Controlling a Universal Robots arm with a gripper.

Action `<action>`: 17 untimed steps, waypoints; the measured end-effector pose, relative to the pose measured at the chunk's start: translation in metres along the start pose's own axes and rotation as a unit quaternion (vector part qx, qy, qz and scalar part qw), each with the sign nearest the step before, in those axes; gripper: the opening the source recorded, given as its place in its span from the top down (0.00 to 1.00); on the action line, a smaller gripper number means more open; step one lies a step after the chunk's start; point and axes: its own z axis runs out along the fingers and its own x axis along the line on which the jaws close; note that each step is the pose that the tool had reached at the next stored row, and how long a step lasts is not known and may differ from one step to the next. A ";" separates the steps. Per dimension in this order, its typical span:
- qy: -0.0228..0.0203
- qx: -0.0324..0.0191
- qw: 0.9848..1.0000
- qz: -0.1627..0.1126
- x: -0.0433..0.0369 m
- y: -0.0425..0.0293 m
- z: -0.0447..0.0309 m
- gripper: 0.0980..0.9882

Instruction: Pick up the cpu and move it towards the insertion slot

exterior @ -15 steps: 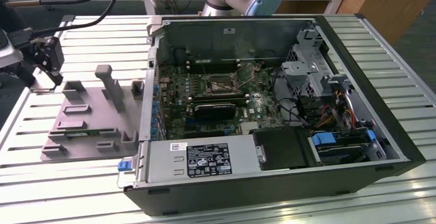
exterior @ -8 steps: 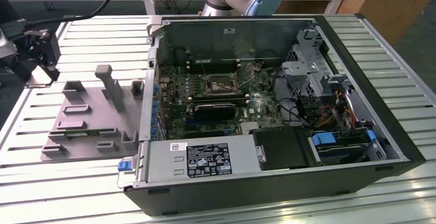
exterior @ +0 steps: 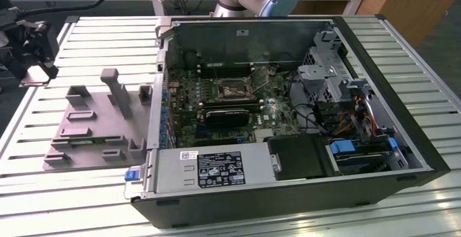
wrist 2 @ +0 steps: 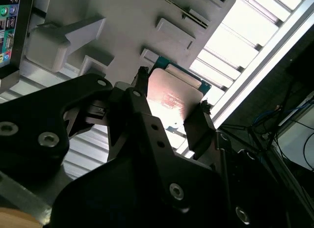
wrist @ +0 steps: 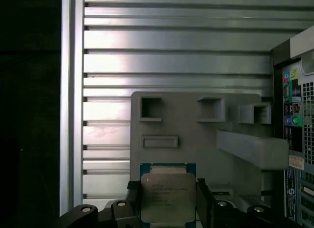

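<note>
Gripping stage: hand clamped wide on the cpu over the grey tray. Well apart from the insertion slot; calls for level carrying.

Slatted metal table, ribs running across from the exterior view's left to its right. Directly on it, toward the exterior view's left, a flat grey plate with raised blocks and pockets. Just beside that, an open black case lying on its side, covering the middle and the exterior view's right.
</note>
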 end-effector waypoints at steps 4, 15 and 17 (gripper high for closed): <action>0.000 0.000 1.000 0.000 -0.0003 0.0003 -0.0083 0.51; 0.000 0.000 1.000 0.000 -0.0009 0.0010 -0.0266 0.51; 0.000 0.001 1.000 0.000 -0.0010 0.0011 -0.0299 0.51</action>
